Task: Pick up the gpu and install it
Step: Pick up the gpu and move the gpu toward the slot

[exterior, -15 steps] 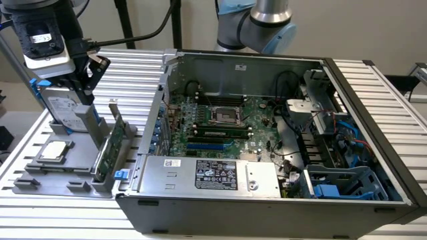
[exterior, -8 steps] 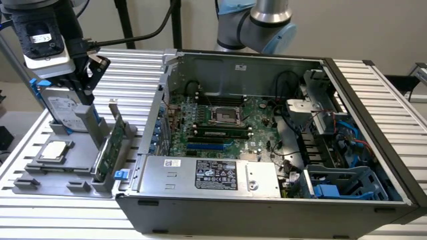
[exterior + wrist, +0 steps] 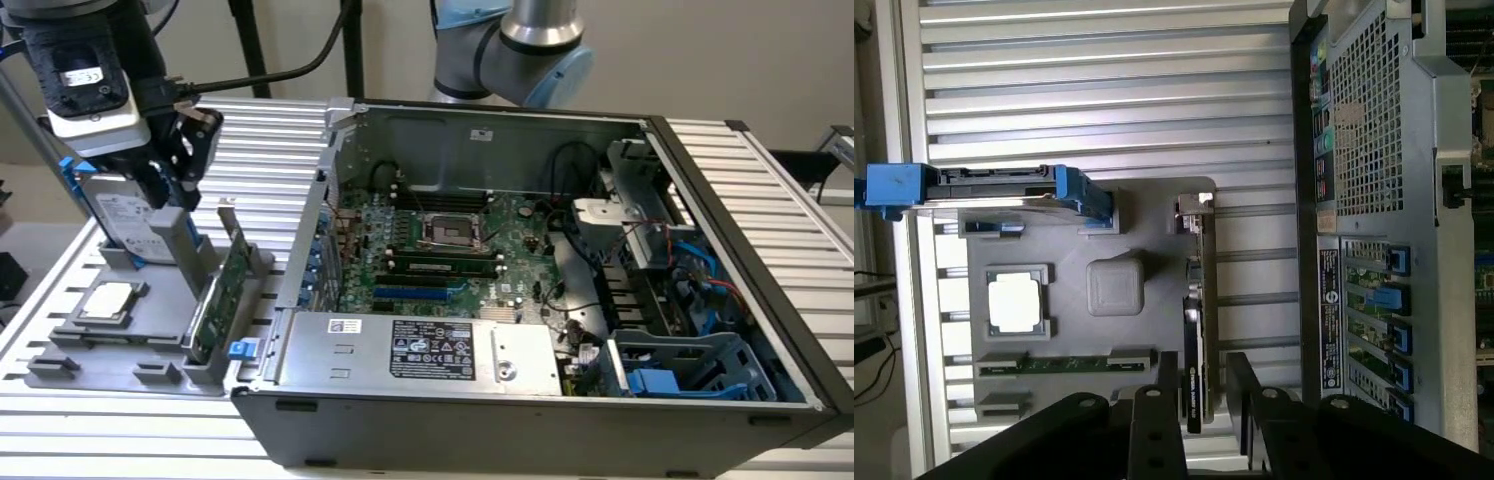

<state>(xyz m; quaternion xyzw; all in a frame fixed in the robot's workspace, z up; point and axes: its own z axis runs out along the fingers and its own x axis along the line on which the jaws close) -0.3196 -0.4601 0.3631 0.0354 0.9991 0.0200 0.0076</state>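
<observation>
Tool (image 3: 1202,368): its black fingers (image 3: 1154,420) stand apart, one on each side of the card's upper edge, and clamp nothing. In the exterior view it hangs above the holder, clear of the card.
Gpu (image 3: 1195,330): stands on its long edge in a slot of the holder, just beside the case's outer wall. Upright, its thin faces are open to fingers coming from above.
Holder (image 3: 80,360): grey tray on the table (image 3: 747,180); each part has its own seat, so nothing shifts.
Hard drive (image 3: 127,215): on edge with blue rails, at the end where the card's silver bracket is.
Processor chip (image 3: 107,300): flat in a square pocket.
Case (image 3: 534,420): lies open side up with the motherboard (image 3: 454,235) exposed, so a card can go in from above.
Stage: the grasp looks lined up but not yet made.
</observation>
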